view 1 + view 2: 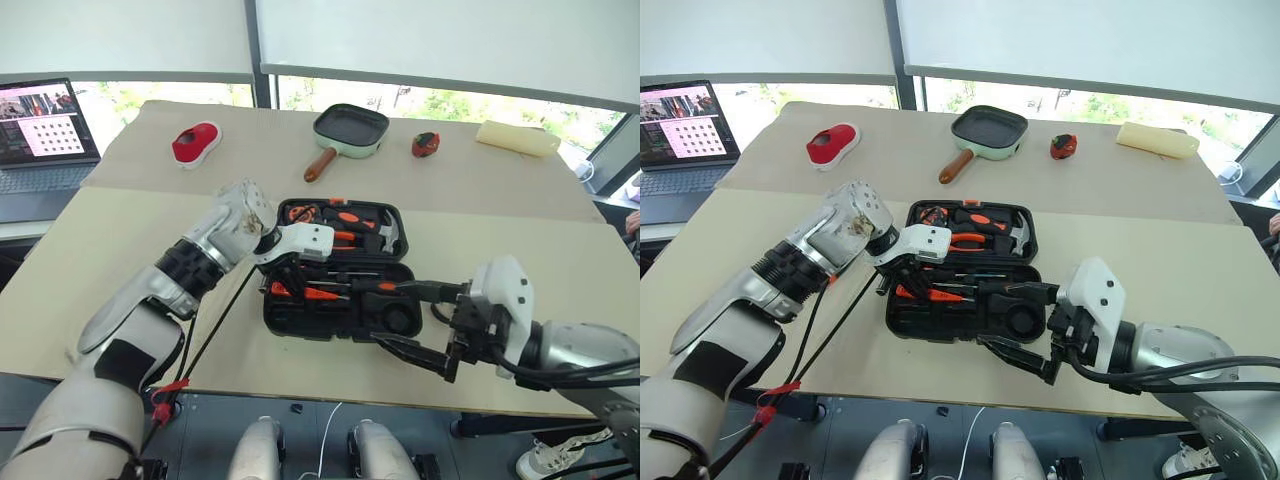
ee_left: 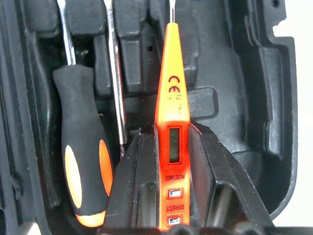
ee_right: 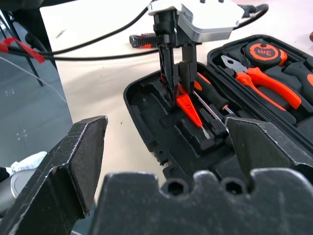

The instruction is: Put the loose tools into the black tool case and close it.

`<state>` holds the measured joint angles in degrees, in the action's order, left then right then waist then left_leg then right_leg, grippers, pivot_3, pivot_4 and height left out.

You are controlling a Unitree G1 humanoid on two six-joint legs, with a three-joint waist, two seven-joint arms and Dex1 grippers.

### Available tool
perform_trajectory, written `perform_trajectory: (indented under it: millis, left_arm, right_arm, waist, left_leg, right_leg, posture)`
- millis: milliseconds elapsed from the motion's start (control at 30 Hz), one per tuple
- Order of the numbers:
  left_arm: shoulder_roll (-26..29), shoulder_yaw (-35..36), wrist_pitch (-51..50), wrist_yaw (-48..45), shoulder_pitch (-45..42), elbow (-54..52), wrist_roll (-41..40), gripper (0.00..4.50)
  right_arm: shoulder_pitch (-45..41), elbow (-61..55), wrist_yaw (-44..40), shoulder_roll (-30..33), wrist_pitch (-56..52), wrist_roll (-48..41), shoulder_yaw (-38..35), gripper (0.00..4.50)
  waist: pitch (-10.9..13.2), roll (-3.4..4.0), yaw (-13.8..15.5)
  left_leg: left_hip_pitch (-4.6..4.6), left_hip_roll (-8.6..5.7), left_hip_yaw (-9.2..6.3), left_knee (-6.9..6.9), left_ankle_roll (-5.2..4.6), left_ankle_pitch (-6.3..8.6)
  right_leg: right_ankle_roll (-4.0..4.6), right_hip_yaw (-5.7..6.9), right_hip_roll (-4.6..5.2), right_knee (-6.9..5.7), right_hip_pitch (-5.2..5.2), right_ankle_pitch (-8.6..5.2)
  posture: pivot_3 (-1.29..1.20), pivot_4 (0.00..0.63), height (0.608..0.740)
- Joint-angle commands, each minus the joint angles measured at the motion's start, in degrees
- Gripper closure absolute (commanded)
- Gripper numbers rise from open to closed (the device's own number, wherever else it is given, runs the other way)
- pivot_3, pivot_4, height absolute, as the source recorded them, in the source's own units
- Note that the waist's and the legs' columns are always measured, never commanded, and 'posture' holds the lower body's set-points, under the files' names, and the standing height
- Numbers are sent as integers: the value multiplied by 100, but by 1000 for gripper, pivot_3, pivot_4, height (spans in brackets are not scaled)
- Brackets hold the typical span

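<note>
Left wrist view: left gripper [image 2: 171, 196] points down, clamping tester screwdriver [image 2: 171, 98] over the tool case [image 2: 254, 98]; right gripper [image 1: 415, 325] gapes wide.

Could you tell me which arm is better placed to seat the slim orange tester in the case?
Left: its claw already grips the tester inside the open case. The right claw hangs open by the case's near corner.

The black tool case [image 1: 340, 290] lies wide open on the table, lid at twelve o'clock, tray at six. The slim orange tester screwdriver [image 2: 171, 112] is pinched by its tail end, tip slanting down into the tray's recesses. Just beside it, an orange-and-black-handled screwdriver [image 2: 83, 147] already sits in its slot.
</note>
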<state>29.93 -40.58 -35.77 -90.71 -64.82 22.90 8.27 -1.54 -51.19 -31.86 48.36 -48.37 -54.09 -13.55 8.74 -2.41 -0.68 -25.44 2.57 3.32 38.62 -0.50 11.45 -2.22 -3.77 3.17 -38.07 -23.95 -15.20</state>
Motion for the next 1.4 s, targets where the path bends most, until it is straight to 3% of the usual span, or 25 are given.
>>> perform_trajectory:
  millis: [33,167,200,233,400,533,633,767,867,1200,1400]
  left_arm:
    - [-112,-147,-370,8,20,279,193,4077]
    - [-193,-108,-477,56,15,358,244,4077]
    - [-201,-89,-480,65,27,344,241,3078]
    - [-192,-63,-558,36,33,279,209,2904]
    - [204,368,-720,-153,31,-457,-175,1152]
    - [777,873,-729,-176,247,-1206,-824,1152]
    - [852,1449,-589,120,630,-1293,-1107,1861]
    - [593,2417,482,497,1506,-1235,-1756,3351]
    - [403,2572,873,831,1906,-1019,-1782,4444]
    - [-96,2534,2475,1596,2392,-261,-1485,4444]
    - [-229,2501,2885,1698,2416,216,-1386,4444]
  right_arm:
    - [17,-46,-9,-61,264,97,-2,0]
    - [60,-26,-55,-91,352,165,47,0]
    - [69,-22,-63,-94,373,175,59,0]
    - [85,-24,-74,-96,391,190,77,0]
    - [157,-44,-129,-79,438,202,114,0]
    - [212,-28,-164,-42,454,183,82,0]
    - [227,-6,-191,-11,438,176,50,0]
    - [215,34,-234,39,397,134,-8,0]
    - [181,94,-273,89,379,113,-22,0]
    - [-60,249,-284,183,307,-36,48,0]
    - [-83,254,-258,173,285,-84,80,0]
  waist:
    - [-1,1,-5]
    - [-1,2,-20]
    - [-2,2,-21]
    - [-1,2,-20]
    - [-1,2,-21]
    - [0,3,-31]
    - [-1,5,11]
    - [0,4,25]
    - [0,3,45]
    - [0,3,55]
    - [-2,3,64]
  left_leg:
    - [1,1,-1,0,0,0]
    - [-2,3,-1,0,0,0]
    - [-2,3,-2,0,-2,2]
    - [-2,3,-4,0,-4,2]
    - [-2,4,-5,5,-3,2]
    - [-5,14,-20,5,-3,2]
    - [-5,12,-22,5,-4,2]
    - [-4,9,-21,16,-4,2]
    - [-7,8,-21,20,-4,2]
    - [-6,5,-4,20,-4,2]
    - [-5,4,2,20,-4,2]
  right_leg:
    - [0,0,-1,0,0,0]
    - [0,0,-4,0,-4,0]
    - [0,-1,-3,0,-3,0]
    - [0,-2,-3,0,-4,0]
    - [1,-2,-4,-4,-4,1]
    - [3,-6,-9,-5,-13,2]
    - [2,-5,-6,-2,-9,1]
    - [-4,-4,2,-3,-2,4]
    - [-4,-1,2,-3,-2,5]
    - [-5,-2,1,-1,-1,6]
    - [-7,-2,2,-1,2,7]
  posture:
    - [0,150,740]
    - [0,150,740]
    - [0,150,740]
    - [0,150,740]
    - [0,150,740]
    - [0,150,740]
    - [0,150,740]
    - [0,150,740]
    - [0,150,740]
    - [0,150,740]
    - [0,150,740]
